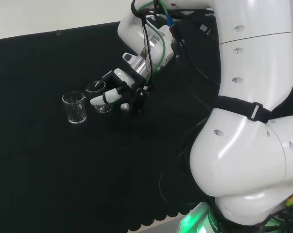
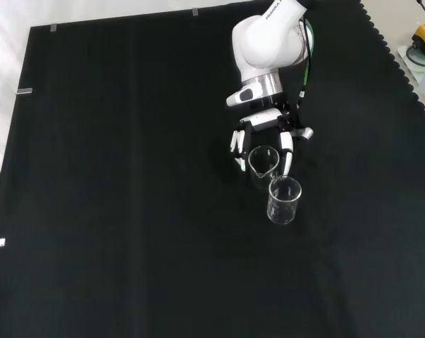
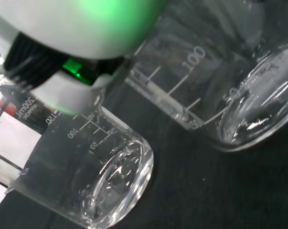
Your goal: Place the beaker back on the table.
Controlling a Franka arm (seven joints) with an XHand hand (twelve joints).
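Observation:
Two clear glass beakers are on the black cloth. One beaker [image 1: 102, 106] [image 2: 263, 160] sits between the fingers and thumb of the hand [image 1: 123, 86] [image 2: 266, 121], which close on it from both sides, low over the cloth. I cannot tell whether its base touches the cloth. The second beaker [image 1: 74, 108] [image 2: 284, 201] stands upright and free, just beyond the fingertips. In the wrist view a white finger [image 3: 72, 90] lies across one graduated beaker [image 3: 101, 167], with the other beaker [image 3: 225, 95] close beside it.
The arm's white links [image 1: 253, 121] fill the right of the head view, with cables running down to the wrist. The scalloped cloth edge [image 2: 402, 63] runs down the right of the front view. Open black cloth [image 2: 127, 176] lies around both beakers.

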